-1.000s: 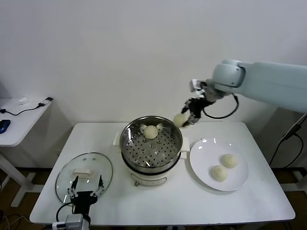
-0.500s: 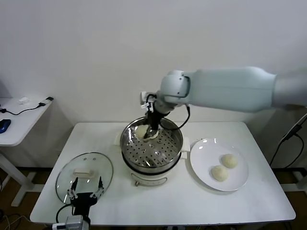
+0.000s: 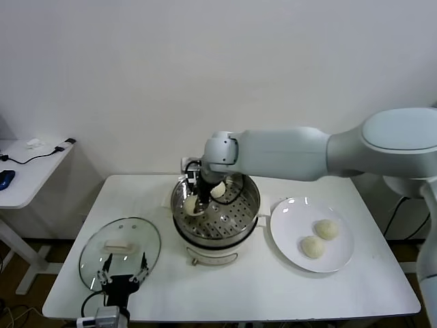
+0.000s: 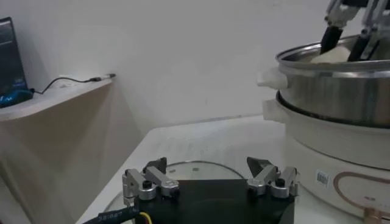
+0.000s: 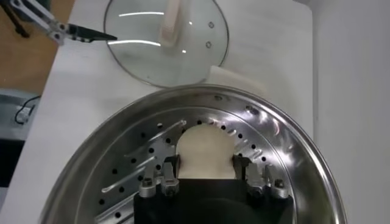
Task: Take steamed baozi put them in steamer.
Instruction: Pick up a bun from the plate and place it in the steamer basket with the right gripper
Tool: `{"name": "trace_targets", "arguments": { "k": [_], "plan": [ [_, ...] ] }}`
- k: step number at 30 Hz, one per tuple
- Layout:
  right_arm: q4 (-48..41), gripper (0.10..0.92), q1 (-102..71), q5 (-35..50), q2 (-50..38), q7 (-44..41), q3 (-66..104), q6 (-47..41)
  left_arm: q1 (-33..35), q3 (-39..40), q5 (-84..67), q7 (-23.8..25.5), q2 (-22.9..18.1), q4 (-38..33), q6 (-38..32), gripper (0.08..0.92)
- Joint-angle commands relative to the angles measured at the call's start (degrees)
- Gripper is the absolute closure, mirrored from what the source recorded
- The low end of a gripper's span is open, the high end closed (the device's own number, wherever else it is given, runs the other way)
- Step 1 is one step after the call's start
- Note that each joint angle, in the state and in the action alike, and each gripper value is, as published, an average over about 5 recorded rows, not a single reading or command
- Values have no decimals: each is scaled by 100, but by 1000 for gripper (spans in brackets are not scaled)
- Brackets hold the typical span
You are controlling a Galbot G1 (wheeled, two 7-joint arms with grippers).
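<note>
Inside the round shiny stainless-steel steamer [image 3: 216, 205], at its left, the right gripper [image 3: 193, 202] had carried a smooth cream-white steamed bun [image 3: 190, 204] from beyond the right rim down near the perforated floor, pinching it between its fingers. Another bun [image 3: 218, 190] lay at the far side, two waited on the flat white plate [image 3: 287, 236], so release looked next. The left gripper [image 3: 123, 270] hung spread over the round glass lid [image 3: 95, 249].

Right end effector [image 3: 196, 198] reaching low, fingers clamped, left end effector [image 3: 121, 271] parked, spread
</note>
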Motion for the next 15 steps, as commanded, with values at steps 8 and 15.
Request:
{"name": "trace_targets", "arguments": {
  "k": [8,15],
  "plan": [
    [-499,358,-309,-307,246,-104,55,131,3,-1,-9,-7,-1,10,-7,177],
    [-30,211,507,-439,-265,-729,24,635,2,4,-9,4,-8,-29,5,177]
  ]
}}
